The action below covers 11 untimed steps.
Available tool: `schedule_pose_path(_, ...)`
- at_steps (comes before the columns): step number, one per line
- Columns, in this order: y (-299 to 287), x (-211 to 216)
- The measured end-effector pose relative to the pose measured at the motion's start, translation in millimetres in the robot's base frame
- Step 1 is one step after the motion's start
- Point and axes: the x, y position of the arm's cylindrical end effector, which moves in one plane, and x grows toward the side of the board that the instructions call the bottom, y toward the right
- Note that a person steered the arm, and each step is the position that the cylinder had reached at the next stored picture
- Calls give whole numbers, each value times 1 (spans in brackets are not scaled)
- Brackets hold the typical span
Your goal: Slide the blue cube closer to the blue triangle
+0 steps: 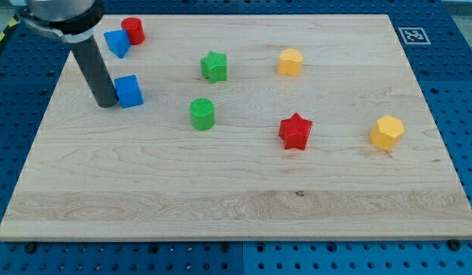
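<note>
- Landmark for this report: the blue triangle, lying near the top left corner of the wooden board.
- The blue cube sits below the blue triangle, slightly toward the view's right, with a clear strip of board between the two.
- My tip stands at the cube's left face, touching it or very nearly; the exact contact cannot be confirmed. It is a bare rod with nothing to open or close, and it holds nothing.
- Handling judgement: the cube appears small, rigid and light, probably plastic. It should slide readily on the smooth wood and is unlikely to deform or break.
- Contact point judgement: there is no grasp available, only a push. The push belongs on the cube's lower face, near its middle, directed toward the triangle. An off-centre push would likely spin the cube or let it slip off the rod.
- The present position on the left face would drive the cube sideways, not toward the triangle.
- The red cylinder touches or nearly touches the triangle's right side; an over-push may disturb both.
</note>
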Motion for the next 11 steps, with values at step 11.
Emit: schedule_pose_path(11, 39, -33)
